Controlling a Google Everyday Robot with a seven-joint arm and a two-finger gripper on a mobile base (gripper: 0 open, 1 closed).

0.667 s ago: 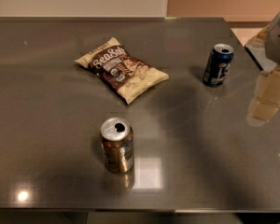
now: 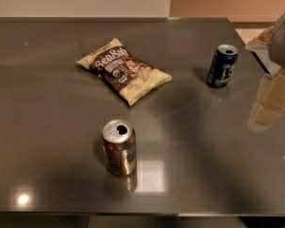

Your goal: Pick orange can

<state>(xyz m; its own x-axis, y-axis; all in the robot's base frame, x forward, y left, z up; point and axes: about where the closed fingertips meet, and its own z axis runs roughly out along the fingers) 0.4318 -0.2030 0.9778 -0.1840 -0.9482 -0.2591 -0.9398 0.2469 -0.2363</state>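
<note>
The orange can (image 2: 118, 147) stands upright on the dark grey table (image 2: 47, 127), near its front edge and a little left of centre. It has a copper body, pale label markings and a silver top with an open tab hole. My gripper (image 2: 270, 101) is a pale beige shape at the far right edge of the view. It hangs above the table's right side, well to the right of the orange can and farther back. It holds nothing that I can see.
A dark blue can (image 2: 222, 66) stands upright at the back right, close to the gripper's left. A tan and brown chip bag (image 2: 123, 71) lies flat behind the orange can. The table's right edge (image 2: 256, 56) runs near the gripper.
</note>
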